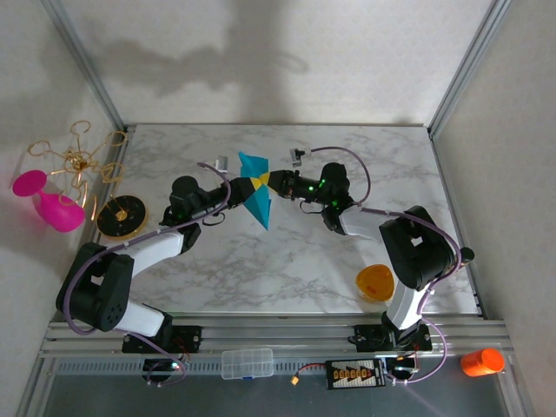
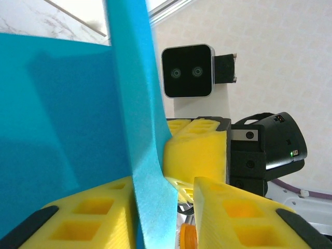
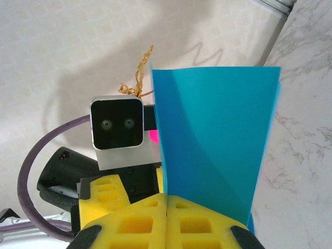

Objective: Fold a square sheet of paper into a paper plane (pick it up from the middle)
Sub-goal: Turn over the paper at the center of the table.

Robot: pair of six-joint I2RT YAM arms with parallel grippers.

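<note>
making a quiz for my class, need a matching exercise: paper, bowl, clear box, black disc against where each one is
Things:
1. paper
2. bowl
3. clear box
4. black disc

Places:
a. on the near frame, off the table
b. at the table's left edge
c. pinched in the right gripper
d. on the table, near right part

Pairs: 1-c, 2-d, 3-a, 4-b

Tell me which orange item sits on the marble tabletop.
The orange bowl, beside the right arm; the orange cylinder lies off the table, bottom right.
</note>
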